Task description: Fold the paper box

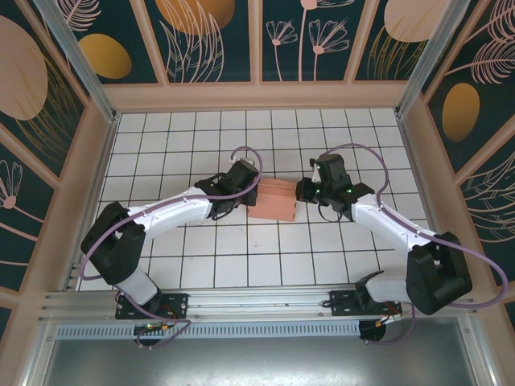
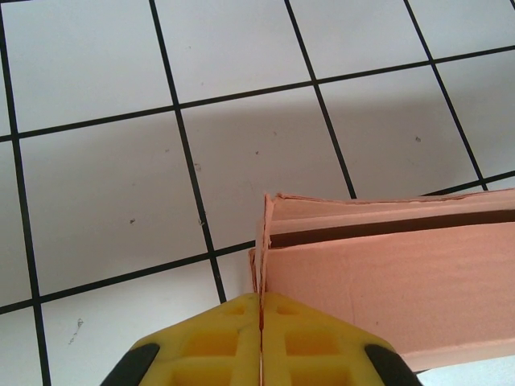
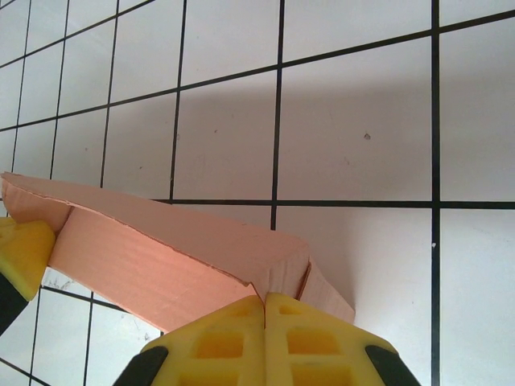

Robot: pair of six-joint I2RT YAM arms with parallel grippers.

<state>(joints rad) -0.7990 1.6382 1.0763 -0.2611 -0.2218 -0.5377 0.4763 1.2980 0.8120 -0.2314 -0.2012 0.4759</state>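
- Your salmon-pink folded cardboard box [image 1: 272, 199] is at the middle of the white, black-gridded tiled bench [image 1: 201, 265], between the two arms; a dark gap runs along its top
- Your left end effector [image 2: 260, 310] is pinched shut on the thin layered edge at the box's left end
- Your right end effector [image 3: 265, 310] is fully closed, its tips touching the box's right-end corner; you cannot tell whether card lies between them

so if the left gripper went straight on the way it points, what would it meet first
The paper box: its end edge sits pinched between the closed fingertips of the left gripper. Past that edge, probably just the tiled table, though depth is unclear.
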